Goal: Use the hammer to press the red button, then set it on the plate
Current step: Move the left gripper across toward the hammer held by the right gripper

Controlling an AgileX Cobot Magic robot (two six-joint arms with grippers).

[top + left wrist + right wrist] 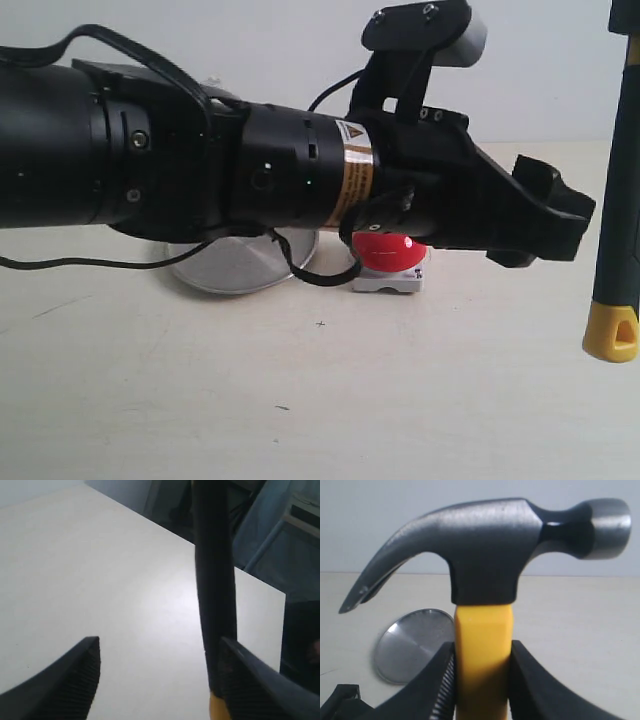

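The hammer [490, 560] is upright and off the tabletop [300, 400]. Its head is dark forged steel with a dull brushed sheen: a curved, tapering claw on 1 side and a round, flat-ended striking face on the other. Below the head comes a smooth, faceted yellow neck. The right gripper [482, 650] clamps this neck, its 2 black ribbed fingers [530, 680] pressed against opposite sides.

In the exterior view the lower handle hangs vertically at the right edge, matte black and ending in a yellow looped tip well above the tabletop.

The left gripper [160, 647] has its fingers [75, 680] spread wide, holding nothing. Their inner faces are finely ridged. The black handle runs close beside 1 of them, though I cannot tell if they touch.

The left arm [200, 160], a thick black cylinder with a brass-coloured label band, stretches across the scene.

Beneath it on the pale, matte tabletop sits the red button [388, 248], a glossy dome on a square light-grey base, its top partly hidden by the arm. Just to its left lies the plate [235, 268], a round, shallow disc of brushed silver metal.
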